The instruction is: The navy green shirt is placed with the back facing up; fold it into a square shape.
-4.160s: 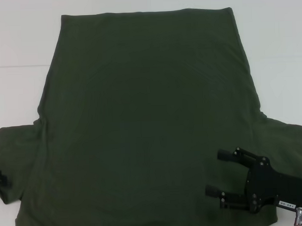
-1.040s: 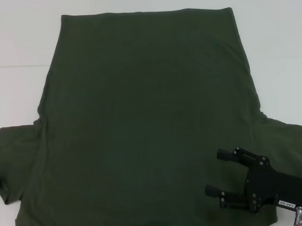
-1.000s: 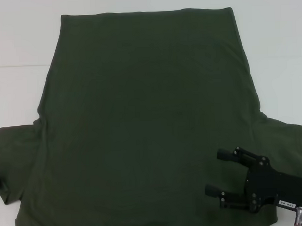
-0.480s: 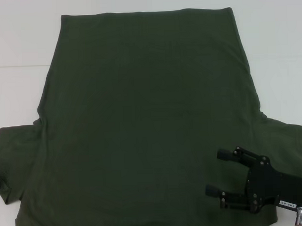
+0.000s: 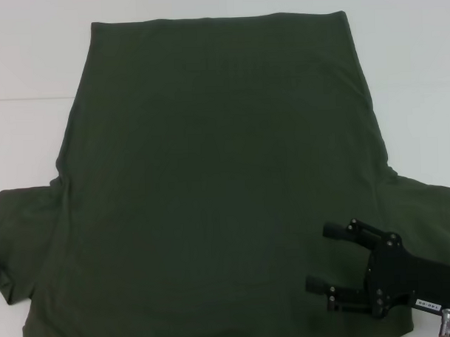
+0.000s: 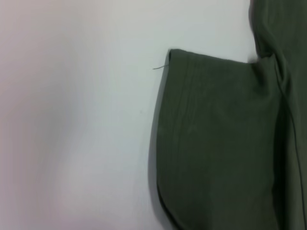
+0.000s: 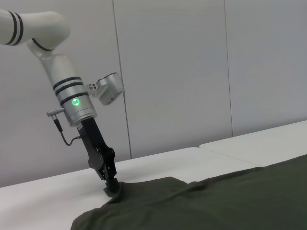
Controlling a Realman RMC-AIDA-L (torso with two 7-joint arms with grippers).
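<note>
The navy green shirt lies spread flat with its plain side up, hem at the far end and sleeves toward me. My right gripper is open just above the cloth near the right sleeve, and nothing sits between its black fingers. In the right wrist view, my left gripper points down with its tip at the outer edge of the left sleeve, touching the cloth. The left wrist view shows that sleeve lying flat, with a loose thread at its corner.
The white table shows around the shirt on the left, right and far sides. A seam in the tabletop runs across at the far left. A grey panelled wall stands behind the table.
The dark tip of my left gripper at the head view's left edge has slid further left and almost out of that view. The right arm and the shirt have not moved.
</note>
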